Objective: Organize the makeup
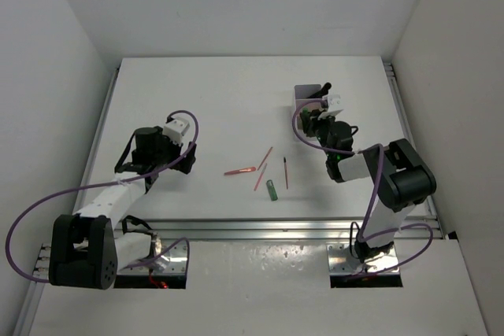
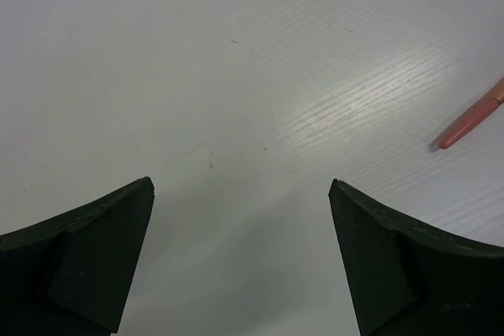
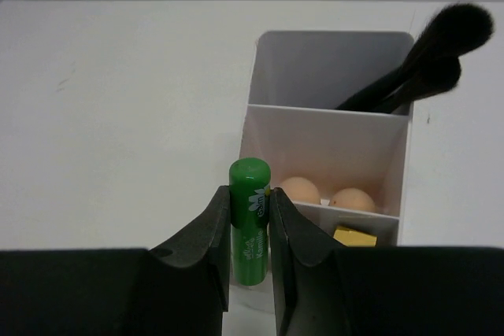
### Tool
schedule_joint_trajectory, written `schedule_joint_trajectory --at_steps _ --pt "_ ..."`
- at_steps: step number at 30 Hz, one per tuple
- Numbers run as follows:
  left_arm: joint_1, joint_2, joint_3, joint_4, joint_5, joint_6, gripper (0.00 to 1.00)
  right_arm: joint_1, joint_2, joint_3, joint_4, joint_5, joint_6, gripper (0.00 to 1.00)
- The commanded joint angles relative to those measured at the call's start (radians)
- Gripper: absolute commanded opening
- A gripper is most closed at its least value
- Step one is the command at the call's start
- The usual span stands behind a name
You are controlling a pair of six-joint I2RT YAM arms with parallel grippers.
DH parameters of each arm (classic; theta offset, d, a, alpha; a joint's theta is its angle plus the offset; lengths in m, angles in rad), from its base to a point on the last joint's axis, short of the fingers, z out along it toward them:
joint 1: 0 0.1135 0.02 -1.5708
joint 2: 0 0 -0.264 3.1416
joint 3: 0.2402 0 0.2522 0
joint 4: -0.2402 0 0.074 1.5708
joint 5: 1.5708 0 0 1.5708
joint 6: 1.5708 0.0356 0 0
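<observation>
My right gripper (image 3: 250, 192) is shut on a green balm tube (image 3: 250, 175), held upright over the left part of the white divided box (image 3: 327, 127). Two black brushes (image 3: 409, 68) lean in the box's far compartment. Two beige sponges (image 3: 299, 190) lie in the middle one, and a gold-coloured piece (image 3: 353, 235) shows in the nearest. From above, the right gripper (image 1: 315, 121) hangs by the box (image 1: 304, 94). Pink and red pencils (image 1: 240, 171) and a second green tube (image 1: 272, 190) lie mid-table. My left gripper (image 2: 242, 186) is open over bare table, with a pink pencil (image 2: 471, 125) to its right.
White walls enclose the table on the left, right and back. A metal rail (image 1: 276, 228) runs along the near edge, in front of both arm bases. Purple cables loop beside each arm.
</observation>
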Motion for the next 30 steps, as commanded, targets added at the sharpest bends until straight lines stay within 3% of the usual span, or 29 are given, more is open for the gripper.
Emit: schedule_joint_trajectory --at_steps 1,17,21,26,30 --pt "0.011 0.010 0.022 0.026 0.001 0.010 1.00 -0.012 0.015 0.001 0.104 -0.025 0.042 0.00" --pt "0.011 0.010 0.022 0.026 0.001 0.001 1.00 -0.016 0.124 0.022 0.176 -0.061 0.038 0.00" --pt "0.011 0.010 0.022 0.016 0.001 0.001 1.00 -0.018 0.092 0.007 0.181 -0.076 0.042 0.29" --pt "0.011 0.010 0.022 0.016 0.001 0.001 1.00 -0.018 0.028 -0.005 0.145 -0.075 0.016 0.37" --pt "0.011 0.010 0.022 0.016 0.010 0.010 1.00 -0.010 -0.102 -0.001 0.015 -0.073 -0.028 0.48"
